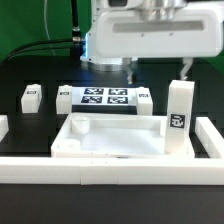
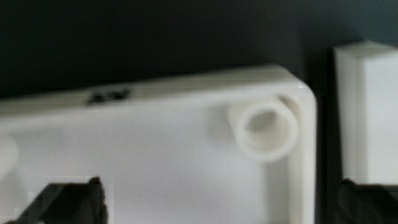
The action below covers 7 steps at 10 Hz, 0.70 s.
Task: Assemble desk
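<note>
Early stage. Desk tray is lying at the front of the black tabletop, its corner socket showing empty. One leg is standing at the tray's end on the exterior view's right, seating unclear. Other legs are lying loose. End effector is hovering behind the tray; it is open, apparently gripping nothing.

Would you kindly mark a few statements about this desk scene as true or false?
1. A leg stands upright at the tabletop's corner on the exterior view's right. True.
2. The gripper holds a leg. False: it holds nothing.
3. The marker board lies beyond the tabletop. True.
4. The corner socket in the wrist view has a leg in it. False: it is empty.
</note>
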Available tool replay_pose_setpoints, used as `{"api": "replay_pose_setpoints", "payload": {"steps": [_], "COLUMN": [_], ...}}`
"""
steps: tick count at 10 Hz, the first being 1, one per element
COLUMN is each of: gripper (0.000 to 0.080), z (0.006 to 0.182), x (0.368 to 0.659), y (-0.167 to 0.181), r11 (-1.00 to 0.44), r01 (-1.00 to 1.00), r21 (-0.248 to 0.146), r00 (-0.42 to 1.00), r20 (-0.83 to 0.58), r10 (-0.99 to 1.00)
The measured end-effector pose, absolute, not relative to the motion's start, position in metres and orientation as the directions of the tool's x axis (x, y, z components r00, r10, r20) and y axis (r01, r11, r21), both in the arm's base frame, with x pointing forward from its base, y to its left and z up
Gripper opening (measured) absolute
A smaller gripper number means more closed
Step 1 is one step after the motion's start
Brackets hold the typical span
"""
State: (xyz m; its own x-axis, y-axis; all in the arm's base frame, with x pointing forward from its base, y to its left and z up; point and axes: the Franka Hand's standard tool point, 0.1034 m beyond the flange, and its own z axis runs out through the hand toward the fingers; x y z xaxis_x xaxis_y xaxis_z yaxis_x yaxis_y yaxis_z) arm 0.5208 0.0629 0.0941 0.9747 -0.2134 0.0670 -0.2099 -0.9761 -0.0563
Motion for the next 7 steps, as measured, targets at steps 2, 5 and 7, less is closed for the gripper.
{"api": "replay_pose_setpoints", "payload": {"steps": [2, 5, 7], "gripper": [0.0648, 0.0648, 0.0648], "z": [0.094, 0.076, 0.067], "x": [0.524, 0.504, 0.489], "y": [0.063, 0.05, 0.049], "r11": [-0.976, -0.963, -0.963], "r01": [-0.209, -0.26, -0.262], "r21": [-0.057, -0.071, -0.063], "r00": [0.974, 0.96, 0.962], "r20": [0.074, 0.088, 0.062], "r10": [-0.213, -0.266, -0.265]}}
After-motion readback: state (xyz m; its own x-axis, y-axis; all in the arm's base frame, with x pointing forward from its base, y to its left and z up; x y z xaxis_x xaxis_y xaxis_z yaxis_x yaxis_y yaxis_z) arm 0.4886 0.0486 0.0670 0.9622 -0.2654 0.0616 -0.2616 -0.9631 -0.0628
